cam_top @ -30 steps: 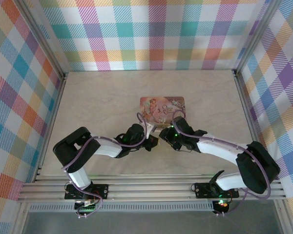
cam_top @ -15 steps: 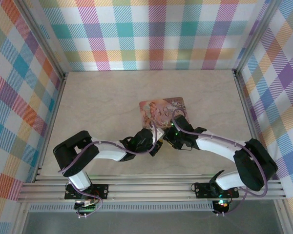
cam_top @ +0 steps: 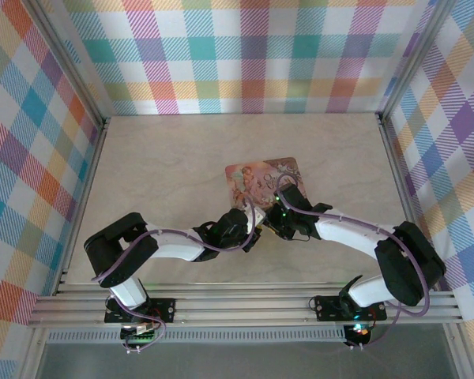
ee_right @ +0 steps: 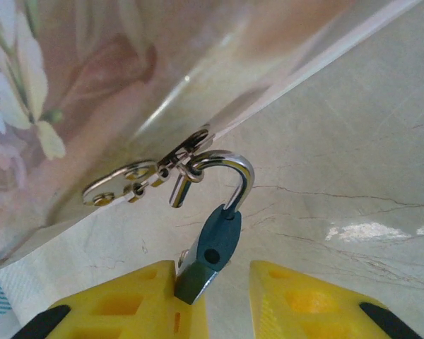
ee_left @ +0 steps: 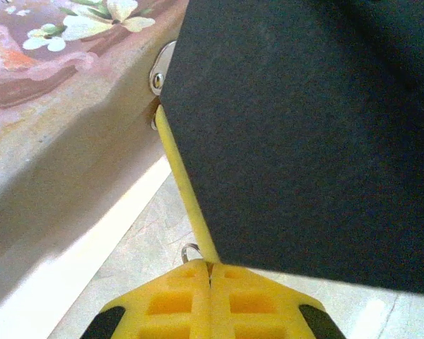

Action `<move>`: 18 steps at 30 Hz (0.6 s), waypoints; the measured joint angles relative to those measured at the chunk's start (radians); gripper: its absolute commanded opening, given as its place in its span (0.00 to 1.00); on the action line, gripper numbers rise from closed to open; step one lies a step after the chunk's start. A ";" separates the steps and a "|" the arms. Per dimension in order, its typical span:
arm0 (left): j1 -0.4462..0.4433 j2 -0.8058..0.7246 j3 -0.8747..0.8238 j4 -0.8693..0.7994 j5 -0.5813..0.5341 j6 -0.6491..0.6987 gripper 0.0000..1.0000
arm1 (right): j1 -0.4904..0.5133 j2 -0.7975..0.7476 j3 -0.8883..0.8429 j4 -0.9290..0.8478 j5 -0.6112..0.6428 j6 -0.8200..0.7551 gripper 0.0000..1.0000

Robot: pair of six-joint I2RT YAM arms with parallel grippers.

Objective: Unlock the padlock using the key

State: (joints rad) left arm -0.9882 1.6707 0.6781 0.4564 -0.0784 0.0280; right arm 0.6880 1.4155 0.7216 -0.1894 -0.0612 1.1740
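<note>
Beside the box's near edge, from above: left gripper and right gripper nose to nose. From left wrist: fingers clenched shut, wire ring at tips; cannot tell of any key pinched. From right wrist: padlock hanging off hasp between parted fingers, touching one. Could swing aside under lopsided squeeze, hiding keyhole.
</note>
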 measured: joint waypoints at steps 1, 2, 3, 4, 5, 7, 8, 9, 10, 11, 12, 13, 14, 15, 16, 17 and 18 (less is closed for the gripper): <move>0.000 0.000 0.000 -0.002 -0.003 0.000 0.00 | -0.001 0.003 0.001 0.001 0.000 -0.001 0.32; 0.000 0.000 0.000 -0.003 -0.005 0.000 0.00 | -0.001 0.005 0.002 0.001 -0.002 -0.002 0.32; 0.000 0.000 0.000 -0.005 -0.006 -0.001 0.00 | -0.002 0.008 0.003 0.002 -0.003 -0.004 0.32; 0.000 0.000 0.000 -0.007 -0.008 -0.001 0.00 | -0.002 0.010 0.003 0.004 -0.004 -0.004 0.31; 0.000 0.000 0.000 -0.007 -0.010 -0.001 0.00 | -0.002 0.011 0.003 0.004 -0.006 -0.005 0.31; 0.000 0.000 0.000 -0.008 -0.012 -0.004 0.00 | -0.006 0.015 0.005 0.008 -0.011 -0.008 0.28; 0.000 0.000 0.000 -0.008 -0.013 -0.007 0.00 | -0.008 0.016 0.005 0.010 -0.013 -0.010 0.26; 0.000 0.000 0.000 -0.008 -0.013 -0.011 0.00 | -0.009 0.018 0.006 0.012 -0.016 -0.011 0.23; 0.000 0.000 0.001 -0.007 -0.013 -0.015 0.00 | -0.011 0.019 0.006 0.015 -0.019 -0.012 0.20; 0.000 0.000 0.001 -0.006 -0.013 -0.019 0.00 | -0.014 0.019 0.006 0.018 -0.021 -0.012 0.17; 0.000 0.000 0.002 -0.006 -0.013 -0.024 0.00 | -0.016 0.019 0.006 0.021 -0.023 -0.014 0.13; 0.000 0.000 0.002 -0.006 -0.011 -0.029 0.00 | -0.018 0.019 0.006 0.023 -0.024 -0.016 0.10; 0.000 0.000 0.002 -0.006 -0.009 -0.037 0.00 | -0.020 0.019 0.007 0.024 -0.026 -0.021 0.08; 0.000 0.000 0.002 -0.005 -0.005 -0.046 0.00 | -0.021 0.019 0.007 0.022 -0.029 -0.028 0.04; 0.000 0.000 0.004 -0.006 -0.004 -0.045 0.00 | -0.023 0.022 0.007 0.012 -0.029 -0.027 0.02; 0.000 0.001 0.006 -0.005 -0.002 -0.042 0.00 | -0.027 0.027 0.007 0.009 -0.029 -0.027 0.00; -0.005 0.002 0.010 -0.002 0.003 -0.035 0.00 | -0.032 0.031 0.007 0.011 -0.029 -0.027 0.00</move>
State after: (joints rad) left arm -0.9928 1.6730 0.6876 0.4541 -0.0753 -0.0074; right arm 0.6563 1.4464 0.7284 -0.1783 -0.0906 1.1473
